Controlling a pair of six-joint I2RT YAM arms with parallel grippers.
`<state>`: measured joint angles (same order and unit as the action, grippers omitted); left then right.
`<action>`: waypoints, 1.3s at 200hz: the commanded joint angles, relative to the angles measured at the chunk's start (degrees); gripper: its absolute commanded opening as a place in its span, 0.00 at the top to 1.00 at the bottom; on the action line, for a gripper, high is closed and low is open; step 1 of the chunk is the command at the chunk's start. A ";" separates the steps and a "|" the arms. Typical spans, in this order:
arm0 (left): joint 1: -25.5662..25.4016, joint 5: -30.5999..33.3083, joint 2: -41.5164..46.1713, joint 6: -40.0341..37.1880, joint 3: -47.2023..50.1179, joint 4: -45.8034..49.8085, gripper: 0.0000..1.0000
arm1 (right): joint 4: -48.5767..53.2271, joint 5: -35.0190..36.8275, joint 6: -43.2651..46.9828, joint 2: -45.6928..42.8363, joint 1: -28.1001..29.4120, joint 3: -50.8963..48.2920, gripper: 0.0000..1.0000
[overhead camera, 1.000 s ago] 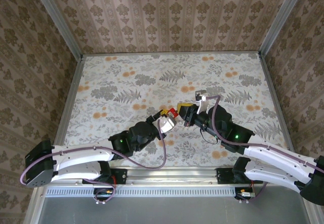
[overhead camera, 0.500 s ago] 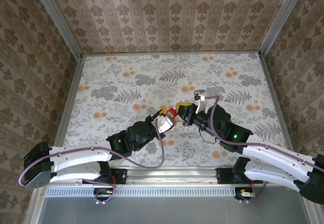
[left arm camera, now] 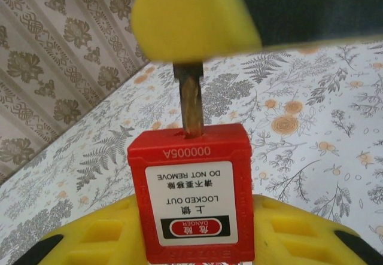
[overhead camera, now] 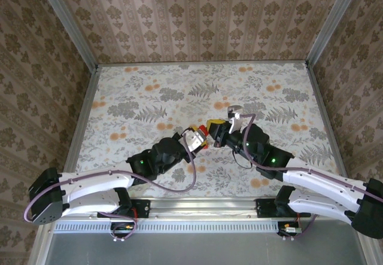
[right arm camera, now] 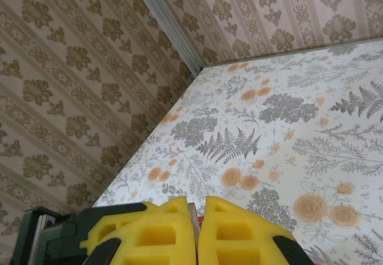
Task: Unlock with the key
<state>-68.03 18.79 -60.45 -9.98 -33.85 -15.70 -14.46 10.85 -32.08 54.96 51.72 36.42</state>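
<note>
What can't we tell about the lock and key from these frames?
- Shackle: in the left wrist view the padlock runs off the bottom edge between the left jaws, so I cannot tell whether it is open or latched.
- Head of the key: in the left wrist view it is buried in the blurred right jaws.
- Turn angle: too small in the top view. In the right wrist view the shut jaws cover all but a sliver of blade.

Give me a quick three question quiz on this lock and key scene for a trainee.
1. True or false: the key touches the lock.
2. What does the left gripper hold? A) the lock B) a cup C) nothing
3. Fill in: the lock's body is ____.
Key: 1 true; 2 A; 3 red.
</note>
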 commanded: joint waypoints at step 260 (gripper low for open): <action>-3.83 17.59 -3.93 -28.35 -8.95 6.08 0.72 | 26.99 -16.57 3.08 -12.86 -19.68 11.25 0.45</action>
<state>-68.84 26.85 -62.89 -24.51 -39.94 -6.15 6.61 -5.80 -32.95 41.47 32.99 47.81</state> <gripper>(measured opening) 0.372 0.561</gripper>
